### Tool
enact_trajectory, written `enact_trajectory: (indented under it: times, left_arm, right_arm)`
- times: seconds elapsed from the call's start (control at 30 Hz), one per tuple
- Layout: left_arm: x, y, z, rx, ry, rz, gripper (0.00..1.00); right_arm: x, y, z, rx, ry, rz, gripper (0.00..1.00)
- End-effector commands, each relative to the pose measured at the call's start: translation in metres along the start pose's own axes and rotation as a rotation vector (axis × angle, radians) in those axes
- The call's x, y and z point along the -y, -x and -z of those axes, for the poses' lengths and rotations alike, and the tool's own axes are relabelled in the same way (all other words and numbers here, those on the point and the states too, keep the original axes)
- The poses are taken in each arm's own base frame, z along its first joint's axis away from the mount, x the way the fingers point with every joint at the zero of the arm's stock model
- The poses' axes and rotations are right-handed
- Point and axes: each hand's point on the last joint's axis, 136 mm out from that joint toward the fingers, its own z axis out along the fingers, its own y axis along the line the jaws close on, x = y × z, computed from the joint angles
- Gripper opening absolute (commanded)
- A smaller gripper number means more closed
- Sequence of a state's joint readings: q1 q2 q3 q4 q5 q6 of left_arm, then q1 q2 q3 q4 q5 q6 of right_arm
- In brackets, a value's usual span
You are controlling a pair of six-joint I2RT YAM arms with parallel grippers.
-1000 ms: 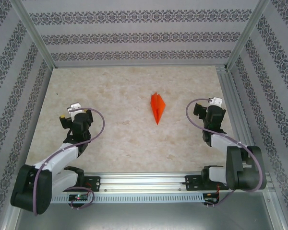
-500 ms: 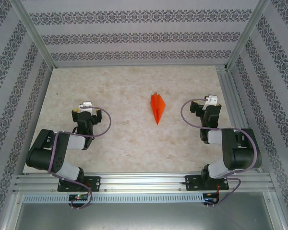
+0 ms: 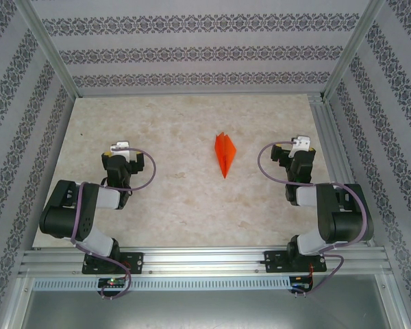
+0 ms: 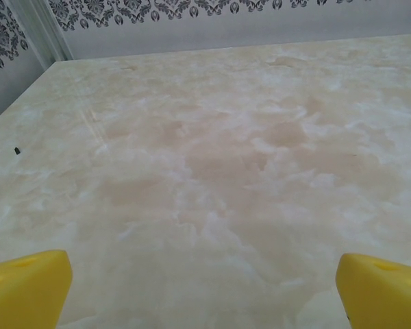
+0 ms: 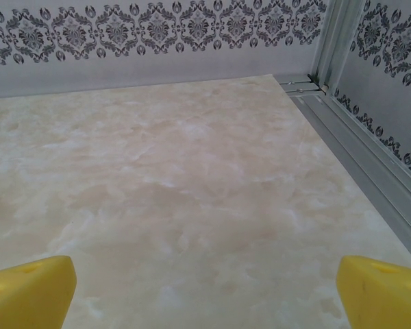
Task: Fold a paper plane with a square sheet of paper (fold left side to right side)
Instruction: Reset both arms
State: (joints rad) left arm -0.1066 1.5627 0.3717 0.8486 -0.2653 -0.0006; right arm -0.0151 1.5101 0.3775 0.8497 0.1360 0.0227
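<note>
Patterned grey-and-white walls (image 3: 192,48) on a metal frame (image 3: 342,58) enclose the pale marbled bench (image 3: 171,199), with a metal rail (image 3: 205,262) running along its near edge. The left arm (image 3: 75,216) is folded back on itself at the near left of the bench, and the right arm (image 3: 339,216) is folded in the same way at the near right, each with a purple cable looping off its wrist. The left pincer (image 4: 204,291) is low over the bench and wide open, its yellow fingertips (image 4: 27,288) at the two bottom corners of its wrist view, with bare surface between them and nothing held. The right pincer (image 5: 205,291) is equally wide open and empty, its yellow fingertips (image 5: 29,291) spread over bare bench near the right-hand rail. The paper plane (image 3: 225,154) lies flat on the bench between the two arms, somewhat nearer the right one and well apart from both pincers, its point towards the near edge and a crease down its middle. A tiny dark speck (image 4: 17,150) sits on the bench towards the left wall.
</note>
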Motion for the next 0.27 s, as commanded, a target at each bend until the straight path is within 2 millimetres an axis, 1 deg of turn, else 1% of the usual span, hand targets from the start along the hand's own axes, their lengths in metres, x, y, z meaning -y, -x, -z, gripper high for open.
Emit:
enact_trajectory:
  times: [0.0,0.23]
  left_arm:
    - [0.0026,0.0161,-0.0022,0.048,-0.019,0.018,1.00]
    - [0.0026,0.0161,-0.0021,0.048,-0.019,0.018,1.00]
  right_arm:
    - [-0.0079,0.0145,-0.0003,0.045,0.032,0.015,0.98]
    - [-0.0081,0.0146,0.0005,0.048,0.034,0.014,0.98]
